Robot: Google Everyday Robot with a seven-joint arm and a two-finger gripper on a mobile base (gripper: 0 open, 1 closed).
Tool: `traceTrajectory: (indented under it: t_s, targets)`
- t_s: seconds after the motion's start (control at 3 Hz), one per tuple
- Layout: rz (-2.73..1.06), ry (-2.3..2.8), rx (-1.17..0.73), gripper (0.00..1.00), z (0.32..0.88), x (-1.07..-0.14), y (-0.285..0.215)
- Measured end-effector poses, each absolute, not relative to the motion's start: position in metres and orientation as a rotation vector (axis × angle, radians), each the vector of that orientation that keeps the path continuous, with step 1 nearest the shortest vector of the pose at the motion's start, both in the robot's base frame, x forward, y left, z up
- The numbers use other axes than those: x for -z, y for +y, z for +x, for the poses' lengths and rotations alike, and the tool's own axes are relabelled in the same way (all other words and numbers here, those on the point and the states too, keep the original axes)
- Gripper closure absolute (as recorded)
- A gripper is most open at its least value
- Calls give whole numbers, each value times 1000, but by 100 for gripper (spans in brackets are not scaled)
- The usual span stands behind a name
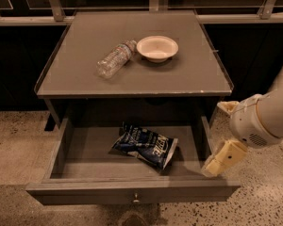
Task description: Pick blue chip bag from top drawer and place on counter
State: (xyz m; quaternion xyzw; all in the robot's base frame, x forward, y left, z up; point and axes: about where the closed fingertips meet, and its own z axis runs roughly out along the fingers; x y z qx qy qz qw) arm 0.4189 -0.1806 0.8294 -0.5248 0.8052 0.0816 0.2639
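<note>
Dark-blue crumpled foil, white-lettered — blue chip bag (145,146) in top drawer (85,190); hand (222,158) nearby, open and empty.

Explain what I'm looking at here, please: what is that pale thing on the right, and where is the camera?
The current picture is taken looking down from above and in front; where the camera is mounted is not on record. The pale shape at the right is the robot's arm, and the yellowish piece at its end is the gripper, the part it grasps things with. The gripper hangs by the right front corner of the top drawer, which is pulled open. In the drawer lies a crumpled blue chip bag; the gripper is to its right, apart from it and not touching it. Above is the flat grey counter, with a clear water bottle lying on its side and a white bowl just beside it. The job is to lift the bag onto that counter.
</note>
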Motion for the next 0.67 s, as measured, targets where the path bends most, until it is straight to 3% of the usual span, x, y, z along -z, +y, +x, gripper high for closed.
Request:
traceTrajectory:
  t_s: [0.67]
  targets:
    - [-1294, 2140, -367, 0, 450, -761, -164]
